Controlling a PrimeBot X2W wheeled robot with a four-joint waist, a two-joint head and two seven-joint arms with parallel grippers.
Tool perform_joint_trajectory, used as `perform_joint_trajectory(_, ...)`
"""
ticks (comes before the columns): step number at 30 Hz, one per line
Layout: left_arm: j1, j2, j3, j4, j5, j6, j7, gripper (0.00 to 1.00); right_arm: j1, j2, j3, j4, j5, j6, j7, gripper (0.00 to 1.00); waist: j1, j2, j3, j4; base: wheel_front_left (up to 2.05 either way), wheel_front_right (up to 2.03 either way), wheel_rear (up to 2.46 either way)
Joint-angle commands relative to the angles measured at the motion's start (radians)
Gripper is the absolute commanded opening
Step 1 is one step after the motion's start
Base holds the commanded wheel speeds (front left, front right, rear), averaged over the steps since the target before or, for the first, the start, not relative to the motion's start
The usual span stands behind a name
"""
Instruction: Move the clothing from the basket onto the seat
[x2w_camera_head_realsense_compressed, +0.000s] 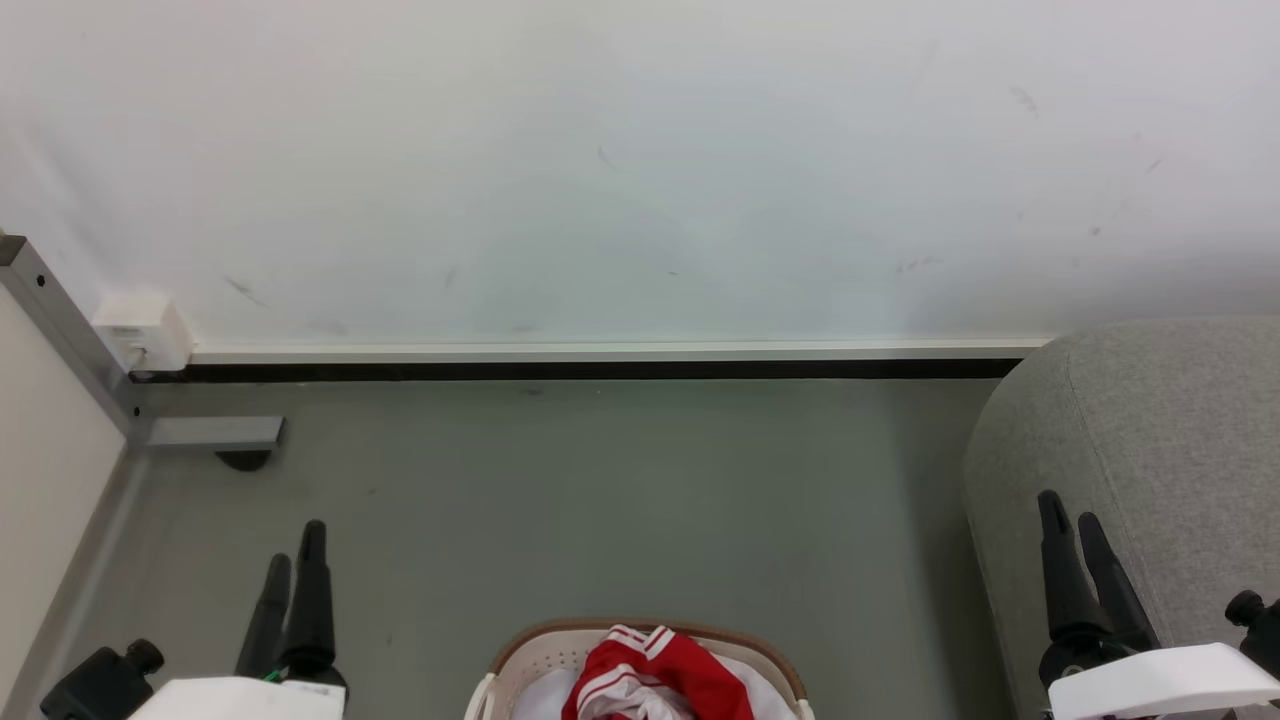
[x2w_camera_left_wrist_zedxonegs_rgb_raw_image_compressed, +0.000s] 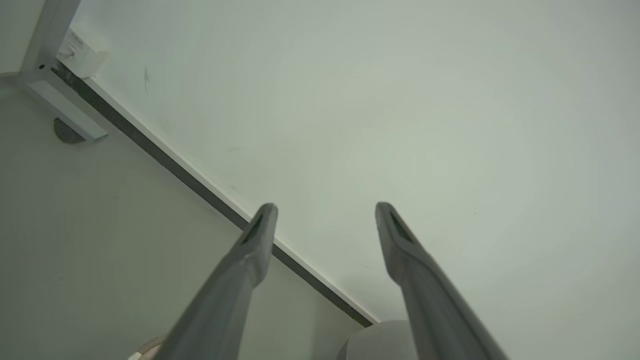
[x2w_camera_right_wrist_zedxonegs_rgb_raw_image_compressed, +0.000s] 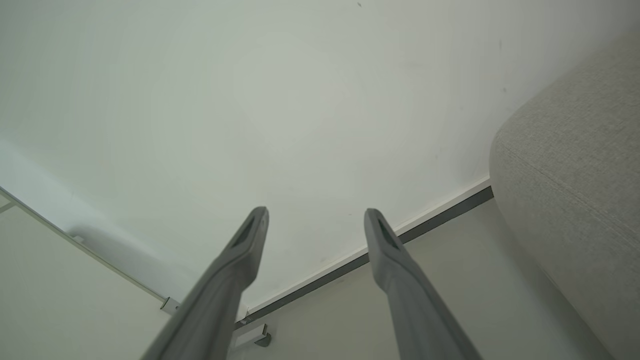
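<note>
Grey floor (x2w_camera_head_realsense_compressed: 600, 500) meets a scuffed white wall (x2w_camera_head_realsense_compressed: 600, 150) along a pale skirting strip (x2w_camera_head_realsense_compressed: 600, 352) with a dark gap beneath. Left end effector (x2w_camera_head_realsense_compressed: 297, 545): at lower left of the head view, fingers spread, nothing between them, over bare floor. Right end effector (x2w_camera_head_realsense_compressed: 1068, 508): at lower right, fingers likewise spread and empty, tips in front of the rounded flank of the seat (x2w_camera_head_realsense_compressed: 1150, 450). Between the two arms, at the bottom edge, the basket (x2w_camera_head_realsense_compressed: 640, 625) stands on the floor, apart from the seat. The clothing (x2w_camera_head_realsense_compressed: 660, 675) lies inside the basket, red with white striped trim, heaped over white fabric. Far left: a grey metal frame post (x2w_camera_head_realsense_compressed: 60, 330) and a small white box (x2w_camera_head_realsense_compressed: 145, 330) at the wall base.
</note>
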Motion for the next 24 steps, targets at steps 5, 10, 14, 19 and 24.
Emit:
perform_joint_trajectory(5,0.002,0.011,-0.002,-0.027,0.138,-0.002,-0.023,1.0,-0.027,-0.006,0.014,-0.004,-0.128,-0.001,-0.024,1.0,0.0,0.0,0.001,-0.002,0.0,0.0,0.0)
perform_joint_trajectory(10,0.008,0.015,-0.008,-0.03,0.224,0.009,-0.038,1.0,-0.032,-0.005,0.025,0.009,-0.211,-0.001,-0.04,1.0,0.0,0.0,0.0,-0.004,0.0,0.0,0.0)
perform_joint_trajectory(14,0.009,0.018,-0.012,-0.031,0.275,0.012,-0.051,1.0,-0.032,-0.004,0.028,0.011,-0.265,-0.001,-0.052,1.0,0.0,0.0,-0.001,-0.005,0.0,0.0,0.0)
perform_joint_trajectory(19,0.011,0.023,-0.015,-0.033,0.336,0.018,-0.064,1.0,-0.033,-0.002,0.024,0.014,-0.331,-0.001,-0.066,1.0,0.0,0.0,-0.002,-0.007,0.0,0.0,0.0)
perform_joint_trajectory(24,0.014,0.026,-0.02,-0.033,0.391,0.021,-0.077,1.0,-0.037,0.001,0.029,0.015,-0.388,-0.001,-0.079,1.0,0.0,0.0,-0.004,-0.008,0.0,0.0,0.0)
